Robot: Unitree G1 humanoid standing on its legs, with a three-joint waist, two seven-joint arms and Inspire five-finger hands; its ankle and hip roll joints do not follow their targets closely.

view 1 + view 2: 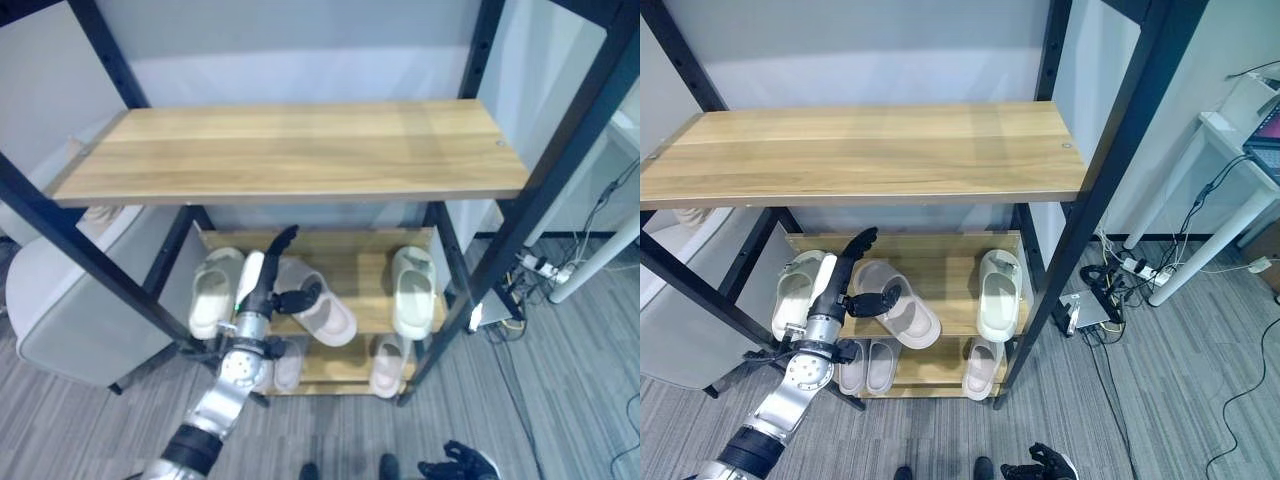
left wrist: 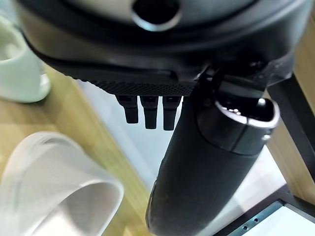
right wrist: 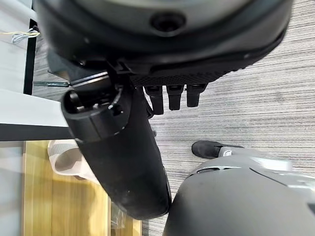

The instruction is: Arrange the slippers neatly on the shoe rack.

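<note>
On the rack's middle shelf [image 1: 365,270] a pale green slipper [image 1: 213,290] lies at the left and its match [image 1: 413,290] at the right, both pointing straight back. Between them a pinkish-white slipper [image 1: 325,312] lies askew, its toe turned to the left back. My left hand [image 1: 262,285] reaches in over this shelf between the left green slipper and the askew one, fingers straight, thumb [image 1: 300,298] stretched over the askew slipper's near edge; the strap [image 2: 54,187] shows just past the hand. More pale slippers [image 1: 865,365] [image 1: 980,368] sit on the bottom shelf. My right hand [image 3: 123,162] hangs over the carpet, fingers straight.
The wide wooden top shelf [image 1: 290,150] overhangs the middle one. Black frame posts [image 1: 90,260] [image 1: 520,220] stand at the rack's front corners. A white padded seat [image 1: 70,310] is at the left; a power strip and cables [image 1: 540,265] lie on the floor at the right.
</note>
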